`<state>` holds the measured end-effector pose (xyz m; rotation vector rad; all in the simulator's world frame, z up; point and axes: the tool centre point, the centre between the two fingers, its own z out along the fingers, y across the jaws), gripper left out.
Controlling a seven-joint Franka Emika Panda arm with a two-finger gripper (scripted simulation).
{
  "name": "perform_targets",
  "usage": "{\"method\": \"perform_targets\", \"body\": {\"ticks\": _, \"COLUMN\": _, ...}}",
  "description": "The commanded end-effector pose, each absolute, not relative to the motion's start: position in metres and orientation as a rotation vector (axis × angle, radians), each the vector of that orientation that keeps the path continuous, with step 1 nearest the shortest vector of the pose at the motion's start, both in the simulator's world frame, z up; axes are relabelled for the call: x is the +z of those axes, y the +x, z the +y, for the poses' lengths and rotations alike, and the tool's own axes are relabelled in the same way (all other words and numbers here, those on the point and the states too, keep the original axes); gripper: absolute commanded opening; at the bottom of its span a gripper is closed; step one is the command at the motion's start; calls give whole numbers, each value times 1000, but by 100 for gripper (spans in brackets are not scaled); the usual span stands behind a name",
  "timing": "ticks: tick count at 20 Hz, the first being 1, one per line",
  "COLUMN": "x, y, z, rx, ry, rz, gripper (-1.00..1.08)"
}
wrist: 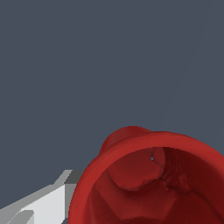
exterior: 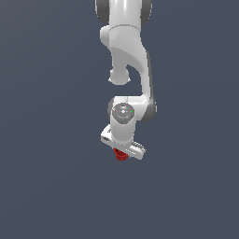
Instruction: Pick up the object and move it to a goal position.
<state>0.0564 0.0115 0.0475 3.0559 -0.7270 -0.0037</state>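
Note:
The object, a small red cup, shows just under the white gripper in the exterior view, near the middle of the picture. Only its lower part peeks out below the hand, and the fingers are hidden there. In the wrist view the red cup is very close, and I look into its open mouth past the flared rim. One white finger presses against the outside of the rim. The other finger is out of frame. The gripper appears shut on the cup.
A plain dark grey-blue surface fills the background on all sides. The white arm reaches down from the exterior view's upper edge. No other objects or edges show.

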Motion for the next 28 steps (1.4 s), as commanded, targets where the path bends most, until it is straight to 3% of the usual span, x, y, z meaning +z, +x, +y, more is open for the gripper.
{"method": "perform_targets", "body": {"ticks": 1, "x": 52, "y": 57, "z": 11, "rx": -1, "ry": 3056, "rz": -727, "gripper": -100}}
{"method": "perform_targets", "body": {"ticks": 12, "x": 114, "y": 50, "z": -3, "rx": -1, "ry": 3057, "rz": -728, "gripper": -100}}
{"method": "perform_targets", "body": {"ticks": 28, "x": 298, "y": 33, "z": -41, "rx": -1, "ry": 3057, "rz": -729, "gripper": -100}}
